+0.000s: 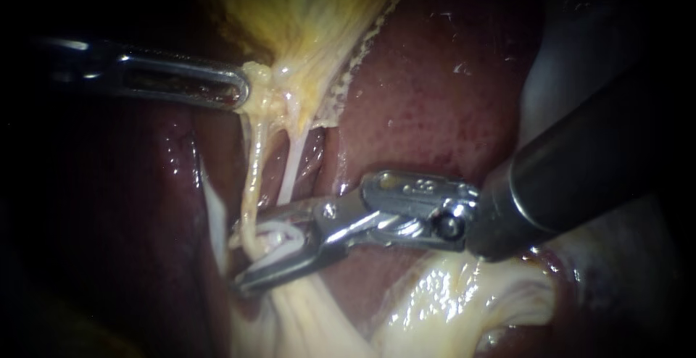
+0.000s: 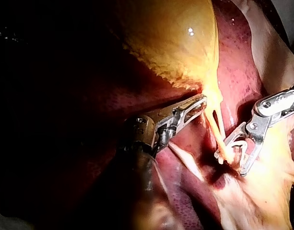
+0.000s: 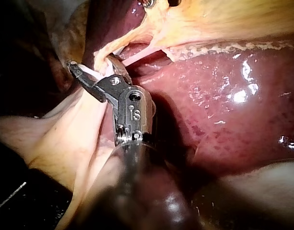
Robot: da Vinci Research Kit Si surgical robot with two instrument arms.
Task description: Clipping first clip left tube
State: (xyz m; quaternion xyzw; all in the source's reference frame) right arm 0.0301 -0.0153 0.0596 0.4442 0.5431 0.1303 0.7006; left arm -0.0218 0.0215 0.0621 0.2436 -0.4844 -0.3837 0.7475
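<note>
Left tube: long axis near vertical, hanging below gallbladder. Right instrument: jaws spread around its lower end, clip between them. Left instrument: jaws pinching gallbladder's neck.

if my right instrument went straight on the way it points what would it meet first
The right instrument would probably meet the left tube, already between its open jaws ahead of the clip; depth is unclear.
</note>
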